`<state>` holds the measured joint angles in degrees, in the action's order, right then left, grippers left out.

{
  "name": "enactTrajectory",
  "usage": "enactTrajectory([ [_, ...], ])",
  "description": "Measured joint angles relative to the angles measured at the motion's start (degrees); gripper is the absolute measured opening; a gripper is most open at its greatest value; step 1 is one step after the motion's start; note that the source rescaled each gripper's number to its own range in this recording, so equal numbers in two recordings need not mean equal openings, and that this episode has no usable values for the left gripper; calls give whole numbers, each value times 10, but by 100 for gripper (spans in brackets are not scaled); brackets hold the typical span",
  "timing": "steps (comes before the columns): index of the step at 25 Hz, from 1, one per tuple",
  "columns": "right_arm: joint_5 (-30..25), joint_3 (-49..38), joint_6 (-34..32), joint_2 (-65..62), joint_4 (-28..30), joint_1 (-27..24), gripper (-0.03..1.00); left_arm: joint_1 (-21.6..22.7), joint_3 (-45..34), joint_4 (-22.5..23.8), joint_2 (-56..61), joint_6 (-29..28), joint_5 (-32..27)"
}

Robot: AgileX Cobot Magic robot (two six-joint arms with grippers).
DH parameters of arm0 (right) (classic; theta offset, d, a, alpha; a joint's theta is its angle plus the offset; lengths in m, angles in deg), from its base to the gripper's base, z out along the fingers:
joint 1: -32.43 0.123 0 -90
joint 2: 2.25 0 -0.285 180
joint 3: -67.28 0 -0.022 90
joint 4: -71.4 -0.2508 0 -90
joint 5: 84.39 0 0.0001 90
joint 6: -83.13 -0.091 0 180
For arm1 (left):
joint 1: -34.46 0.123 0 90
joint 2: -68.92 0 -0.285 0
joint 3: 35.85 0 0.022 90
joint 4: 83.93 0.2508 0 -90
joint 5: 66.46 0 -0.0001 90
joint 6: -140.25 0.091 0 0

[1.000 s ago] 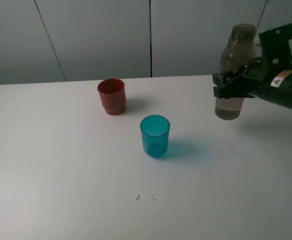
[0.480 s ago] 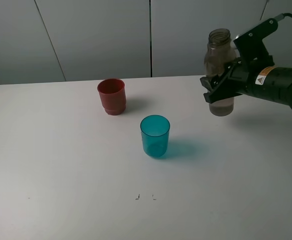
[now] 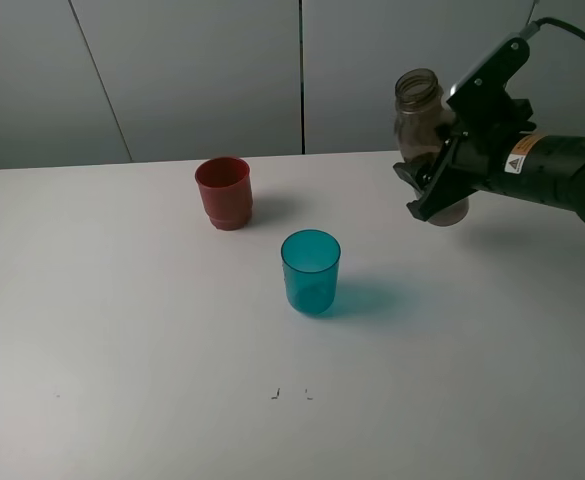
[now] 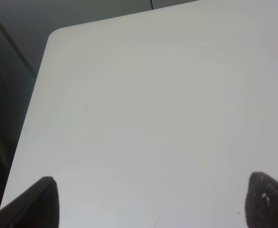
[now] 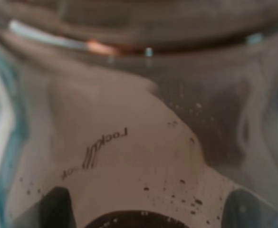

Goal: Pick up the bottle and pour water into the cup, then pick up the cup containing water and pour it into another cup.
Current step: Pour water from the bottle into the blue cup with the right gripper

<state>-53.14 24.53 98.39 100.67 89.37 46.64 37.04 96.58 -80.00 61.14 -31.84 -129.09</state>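
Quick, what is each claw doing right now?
Left gripper: open, empty.
Right gripper: closed on the bottle.

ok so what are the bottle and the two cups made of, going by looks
Bottle: probably plastic, smoky grey-brown, see-through and glossy; the right wrist view catches bright highlights on its surface. Teal tumbler: translucent plastic, smooth; its inside shows through the side. Red cup: opaque plastic by the look, fairly matt, with a moulded stepped base.
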Motion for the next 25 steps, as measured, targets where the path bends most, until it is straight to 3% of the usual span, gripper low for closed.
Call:
enactTrajectory([
  [5,1,27,-2,44,6,0,0,0,0,0,0,0,0],
  [10,39,35,10,69,60,0,0,0,0,0,0,0,0],
  [25,80,35,183,87,68,13,0,0,0,0,0,0,0],
])
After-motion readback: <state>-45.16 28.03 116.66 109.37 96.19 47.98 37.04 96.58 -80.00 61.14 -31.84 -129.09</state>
